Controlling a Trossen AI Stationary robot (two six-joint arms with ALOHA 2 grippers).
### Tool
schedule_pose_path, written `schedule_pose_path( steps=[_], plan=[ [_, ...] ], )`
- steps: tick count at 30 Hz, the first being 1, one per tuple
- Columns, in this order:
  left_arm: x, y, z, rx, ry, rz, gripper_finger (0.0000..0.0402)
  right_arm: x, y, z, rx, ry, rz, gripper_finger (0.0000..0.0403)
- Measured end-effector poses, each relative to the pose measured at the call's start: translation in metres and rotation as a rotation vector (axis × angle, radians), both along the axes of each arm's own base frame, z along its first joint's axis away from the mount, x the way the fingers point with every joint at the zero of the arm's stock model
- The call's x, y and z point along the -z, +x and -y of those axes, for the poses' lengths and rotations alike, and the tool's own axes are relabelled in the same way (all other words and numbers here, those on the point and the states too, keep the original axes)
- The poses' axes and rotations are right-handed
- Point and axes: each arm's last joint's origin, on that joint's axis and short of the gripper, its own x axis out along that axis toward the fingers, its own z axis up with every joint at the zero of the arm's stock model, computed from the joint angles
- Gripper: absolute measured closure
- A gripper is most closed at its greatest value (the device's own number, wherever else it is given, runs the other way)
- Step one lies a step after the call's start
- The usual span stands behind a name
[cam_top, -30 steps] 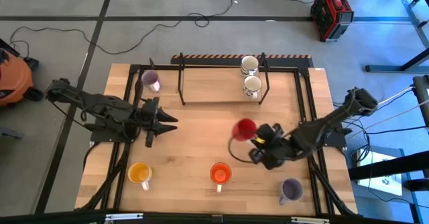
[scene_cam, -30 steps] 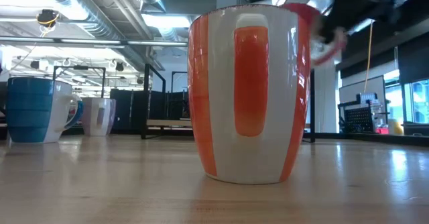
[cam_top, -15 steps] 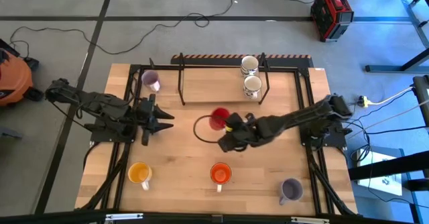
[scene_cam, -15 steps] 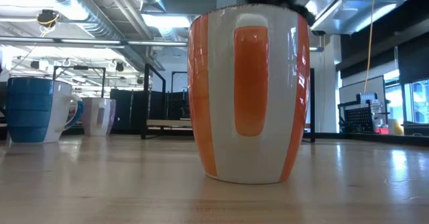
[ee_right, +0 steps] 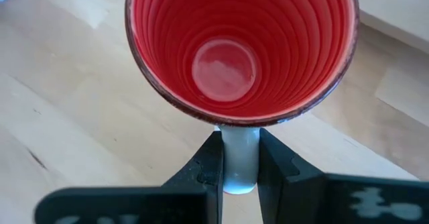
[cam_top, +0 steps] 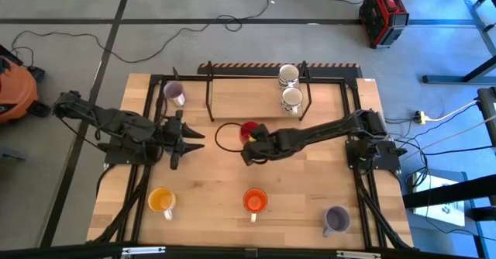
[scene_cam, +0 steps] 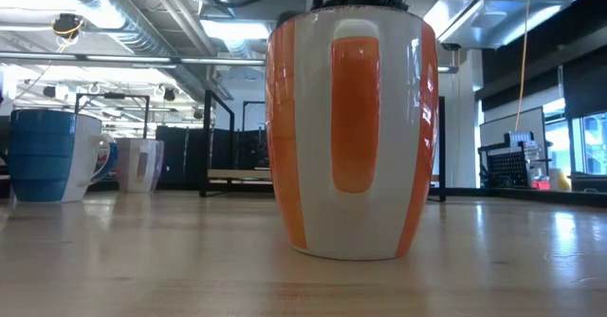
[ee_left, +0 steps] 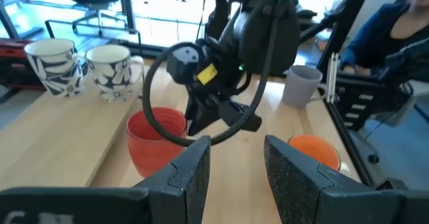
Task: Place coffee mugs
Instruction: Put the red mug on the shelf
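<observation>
I'm seeing the right gripper [ee_right: 238,167] pinching the pale handle of the red ribbed ceramic mug [ee_right: 241,49] between its two dark fingers [ee_right: 208,167] — the mug's glossy inside is showing concentric rings and a lighter round bottom. From above, that mug [cam_top: 249,129] is sitting near the middle of the wooden table [cam_top: 225,177], upright, mouth up; I can't tell whether it is touching the wood. The left gripper [cam_top: 188,140] is waiting just to its left, fingers apart and holding nothing. Two white patterned mugs [cam_top: 290,87] are standing at the far edge, an orange-striped mug [cam_top: 255,202] at the near edge.
</observation>
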Motion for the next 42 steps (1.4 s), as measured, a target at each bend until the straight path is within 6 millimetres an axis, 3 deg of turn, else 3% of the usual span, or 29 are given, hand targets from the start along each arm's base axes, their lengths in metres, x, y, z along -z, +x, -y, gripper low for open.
schedule_pose_path(
  steps=[18, 27, 31, 34, 38, 42],
  plan=[
    [0.013, 0.022, 0.008, -0.012, 0.007, -0.065, 0.0266, 0.030, 0.012, 0.005, 0.026, 0.044, -0.048, 0.0367],
    [0.014, 0.027, 0.010, -0.022, 0.001, -0.058, 0.0266, 0.030, 0.015, 0.004, -0.033, 0.050, -0.042, 0.0234],
    [0.018, 0.031, 0.011, -0.024, 0.005, -0.083, 0.0266, 0.001, 0.009, 0.000, -0.146, 0.002, -0.020, 0.0195],
    [0.024, 0.037, 0.014, -0.046, -0.045, -0.106, 0.0266, -0.029, -0.008, -0.009, -0.234, -0.063, -0.018, 0.0181],
    [0.037, 0.054, 0.020, -0.080, -0.108, -0.141, 0.0266, -0.071, -0.043, -0.031, -0.359, -0.179, -0.012, 0.0177],
    [0.051, 0.078, 0.027, -0.116, -0.185, -0.139, 0.0266, -0.093, -0.080, -0.056, -0.442, -0.287, -0.066, 0.0176]
  ],
)
